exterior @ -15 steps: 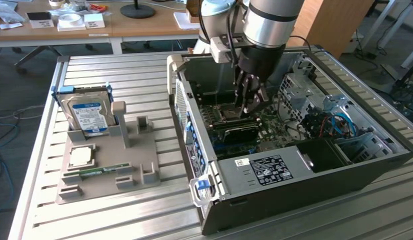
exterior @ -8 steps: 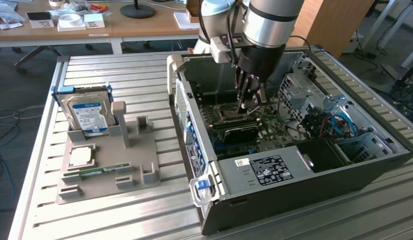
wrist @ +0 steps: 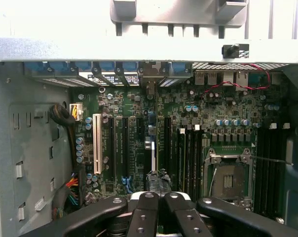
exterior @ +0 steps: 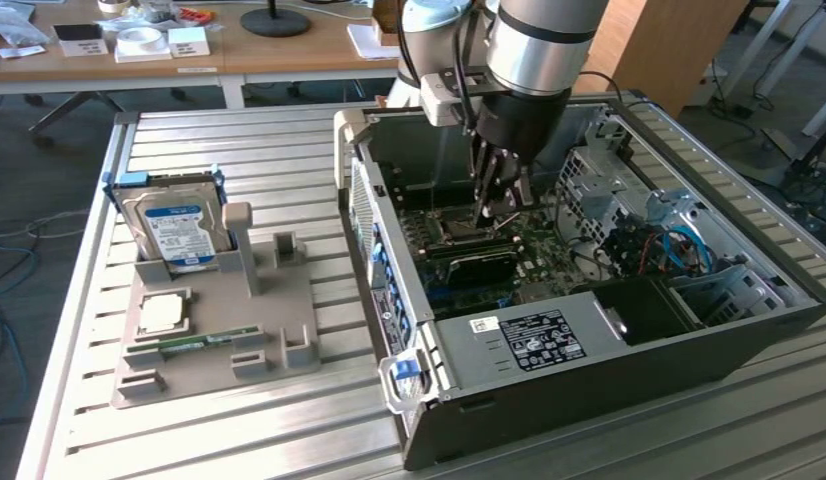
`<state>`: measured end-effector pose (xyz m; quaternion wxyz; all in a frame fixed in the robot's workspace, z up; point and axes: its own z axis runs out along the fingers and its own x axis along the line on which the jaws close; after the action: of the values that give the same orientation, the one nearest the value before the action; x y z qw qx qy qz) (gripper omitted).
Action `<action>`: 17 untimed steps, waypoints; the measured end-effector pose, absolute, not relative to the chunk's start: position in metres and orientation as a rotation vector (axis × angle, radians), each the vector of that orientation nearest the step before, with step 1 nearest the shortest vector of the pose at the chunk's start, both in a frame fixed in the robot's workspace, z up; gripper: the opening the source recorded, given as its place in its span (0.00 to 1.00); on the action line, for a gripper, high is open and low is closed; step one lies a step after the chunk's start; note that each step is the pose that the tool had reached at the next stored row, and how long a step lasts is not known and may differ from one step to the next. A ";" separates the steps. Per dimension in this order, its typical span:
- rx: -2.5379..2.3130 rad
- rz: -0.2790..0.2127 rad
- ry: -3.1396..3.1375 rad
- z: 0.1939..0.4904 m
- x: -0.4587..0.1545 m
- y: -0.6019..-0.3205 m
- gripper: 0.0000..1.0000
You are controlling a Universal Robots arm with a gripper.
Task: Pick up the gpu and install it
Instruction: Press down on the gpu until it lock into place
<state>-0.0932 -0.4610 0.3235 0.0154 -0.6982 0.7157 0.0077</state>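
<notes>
Shut tool (exterior: pixel 500 212), gpu (wrist: pixel 152 148) edge-on

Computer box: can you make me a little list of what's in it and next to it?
case: open computer case on the slatted table
gripper: gripper shut, down inside the case over the motherboard
gpu: gpu on edge below the gripper; gripped or not, cannot tell
holder: grey holder beside the case, with the hard drive standing in it
</notes>
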 end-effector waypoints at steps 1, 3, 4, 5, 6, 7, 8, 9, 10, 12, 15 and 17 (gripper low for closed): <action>-2.172 0.024 2.226 0.323 -0.093 -0.461 0.11; -2.172 0.025 2.226 0.321 -0.093 -0.461 0.11; -2.172 0.025 2.226 0.319 -0.093 -0.461 0.11; -2.171 0.025 2.227 0.318 -0.093 -0.461 0.11; -2.171 0.025 2.227 0.316 -0.093 -0.461 0.11; -2.171 0.025 2.227 0.314 -0.093 -0.461 0.11; -2.171 0.025 2.228 0.313 -0.093 -0.461 0.11; -2.171 0.025 2.228 0.312 -0.093 -0.461 0.11; -2.171 0.025 2.228 0.312 -0.093 -0.461 0.11; -2.170 0.025 2.227 0.311 -0.093 -0.460 0.11; -2.170 0.025 2.227 0.310 -0.093 -0.456 0.11; -2.169 0.026 2.227 0.308 -0.093 -0.456 0.11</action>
<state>-0.0931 -0.4557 0.3076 0.0161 -0.6976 0.7163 0.0084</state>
